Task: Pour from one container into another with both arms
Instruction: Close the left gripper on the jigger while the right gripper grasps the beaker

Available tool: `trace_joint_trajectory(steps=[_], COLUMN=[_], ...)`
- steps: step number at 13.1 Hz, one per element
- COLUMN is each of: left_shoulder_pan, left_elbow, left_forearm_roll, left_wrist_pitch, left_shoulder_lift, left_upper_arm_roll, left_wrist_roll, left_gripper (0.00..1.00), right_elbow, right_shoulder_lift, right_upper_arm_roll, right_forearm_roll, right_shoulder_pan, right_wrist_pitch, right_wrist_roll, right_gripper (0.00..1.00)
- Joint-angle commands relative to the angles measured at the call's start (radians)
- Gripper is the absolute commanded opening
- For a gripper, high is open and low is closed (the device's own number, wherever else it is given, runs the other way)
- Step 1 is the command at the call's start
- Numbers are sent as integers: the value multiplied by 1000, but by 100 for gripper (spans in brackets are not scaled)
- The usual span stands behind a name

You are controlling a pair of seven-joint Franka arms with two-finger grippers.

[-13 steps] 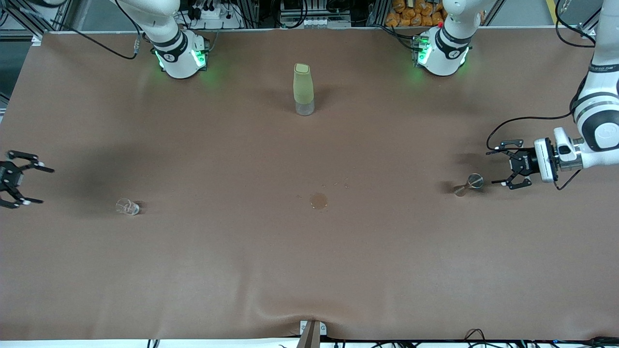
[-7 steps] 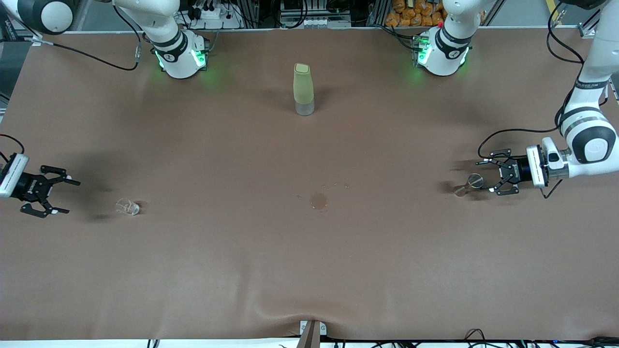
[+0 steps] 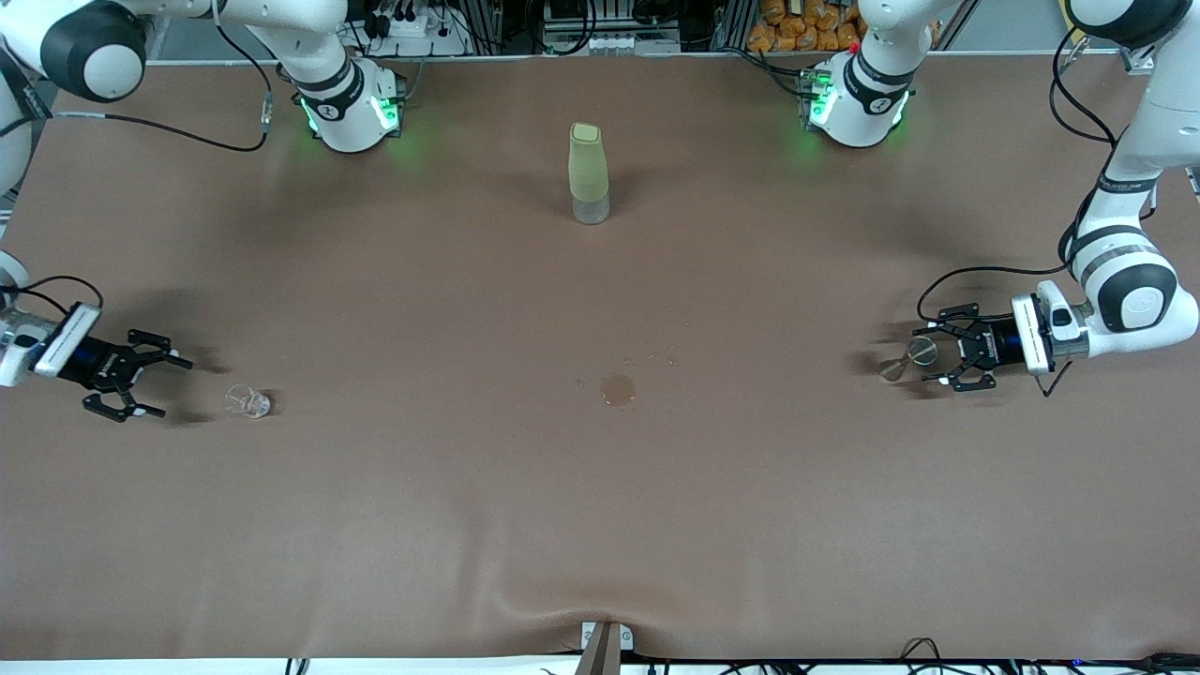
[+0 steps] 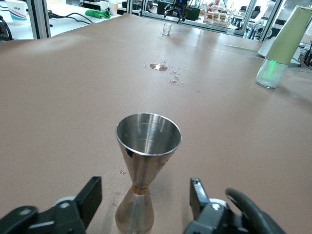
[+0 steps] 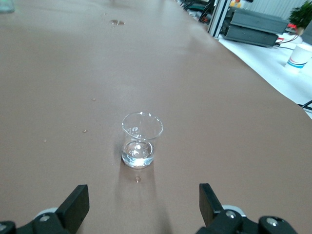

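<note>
While the right hand (image 3: 155, 384) hangs low over the brown counter (image 3: 600, 525) at the right arm's end, its fingers spread wide and gripping nothing, a small clear glass (image 3: 248, 401) stands upright just in front of it, apart from the fingertips. In the right wrist view that glass (image 5: 141, 140) sits between the two black fingers (image 5: 75, 204) but ahead of them, untouched. Toward the left arm's end from the glass, a small wet stain (image 3: 618, 389) marks the counter, and farther from the front camera than the stain stands a tall pale green bottle (image 3: 589, 172). At the left arm's end, the left hand (image 3: 937, 354) has its fingers on either side of a steel measuring cup (image 3: 914, 356), which stands upright; the left wrist view shows the cup (image 4: 145, 165) between the fingers (image 4: 92, 195) with gaps on both sides, so the hand is open
</note>
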Motion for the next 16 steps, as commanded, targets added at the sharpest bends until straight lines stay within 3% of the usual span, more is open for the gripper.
trace_joint_trajectory(steps=[1, 6, 13, 16], left_shoulder_pan=[-1, -1, 2, 2], left_elbow=[17, 23, 22, 23], left_forearm_roll=[-23, -58, -80, -80], left_wrist_pitch=[-20, -21, -23, -26], left_shoulder_lift=[19, 42, 58, 65], left_upper_arm_roll=[-3, -5, -14, -14], left_wrist_roll=[56, 107, 127, 142], left_gripper=[74, 68, 60, 60], right_elbow=[10, 10, -1, -10], right_shoulder_lift=[67, 156, 202, 204], right_upper_arm_roll=[5, 5, 14, 46], right_forearm_roll=[93, 209, 247, 258], right_shoulder_pan=[-21, -27, -25, -22], right_wrist_pitch=[-51, -127, -217, -214], right_wrist_roll=[-78, -148, -162, -158], right_gripper=[100, 100, 100, 100])
